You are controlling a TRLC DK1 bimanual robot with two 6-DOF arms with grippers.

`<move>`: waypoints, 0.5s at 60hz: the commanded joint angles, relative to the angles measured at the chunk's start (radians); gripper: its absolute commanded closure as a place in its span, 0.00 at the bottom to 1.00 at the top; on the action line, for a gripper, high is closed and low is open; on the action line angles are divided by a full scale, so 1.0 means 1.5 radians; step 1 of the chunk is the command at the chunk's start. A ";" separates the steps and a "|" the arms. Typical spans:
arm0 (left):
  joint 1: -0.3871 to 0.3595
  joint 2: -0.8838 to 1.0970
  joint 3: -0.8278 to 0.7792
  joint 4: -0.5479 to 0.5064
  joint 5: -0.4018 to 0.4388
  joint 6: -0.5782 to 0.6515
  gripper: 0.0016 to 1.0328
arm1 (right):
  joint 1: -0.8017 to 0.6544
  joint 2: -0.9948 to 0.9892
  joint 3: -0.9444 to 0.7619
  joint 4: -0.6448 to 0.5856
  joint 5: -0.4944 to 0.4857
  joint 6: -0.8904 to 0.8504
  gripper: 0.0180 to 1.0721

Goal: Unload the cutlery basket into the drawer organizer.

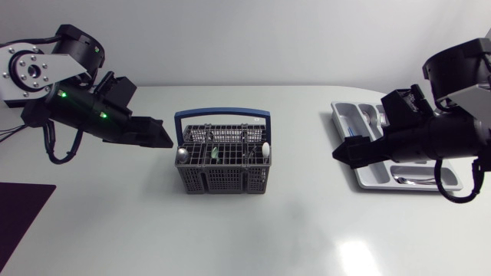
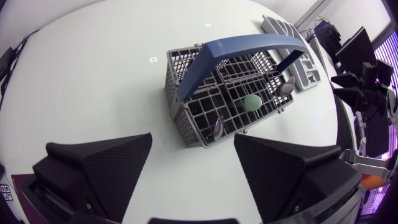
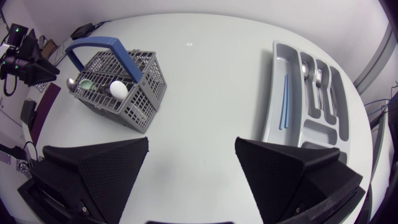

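Observation:
The grey cutlery basket (image 1: 222,165) with a blue handle (image 1: 222,115) stands mid-table. In it are a spoon (image 1: 182,154), a green-tipped piece (image 1: 216,152) and a white-tipped piece (image 1: 265,149). My left gripper (image 1: 157,138) hovers just left of the basket, open and empty; in the left wrist view the basket (image 2: 186,112) lies ahead of its fingers (image 2: 106,168). The grey drawer organizer (image 3: 273,93) holds a blue stick (image 3: 285,99), a spoon (image 3: 305,65) and a fork (image 3: 319,78). My right gripper (image 1: 345,153) hangs open over the organizer's (image 1: 376,172) left side.
A dark mat (image 1: 19,222) lies at the table's front left corner. White tabletop (image 1: 299,153) stretches between basket and organizer. My right arm covers part of the organizer in the head view.

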 commanded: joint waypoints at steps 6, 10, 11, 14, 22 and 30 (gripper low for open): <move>-0.008 0.038 0.034 -0.003 0.033 0.033 0.20 | 0.041 0.028 0.023 -0.019 0.002 -0.008 0.05; -0.011 0.048 0.036 0.002 0.037 0.043 0.26 | 0.055 0.036 0.025 -0.021 0.001 -0.008 0.05; -0.012 0.050 0.036 0.002 0.040 0.046 0.26 | 0.059 0.037 0.025 -0.021 0.002 -0.008 0.05; -0.014 0.053 0.035 0.004 0.043 0.052 0.26 | 0.067 0.042 0.025 -0.021 0.001 -0.008 0.05; -0.025 0.059 0.032 0.006 0.051 0.074 0.37 | 0.099 0.054 0.027 -0.025 0.001 -0.008 0.05; -0.033 0.075 0.033 0.007 0.052 0.095 0.41 | 0.131 0.059 0.027 -0.023 0.003 -0.016 0.05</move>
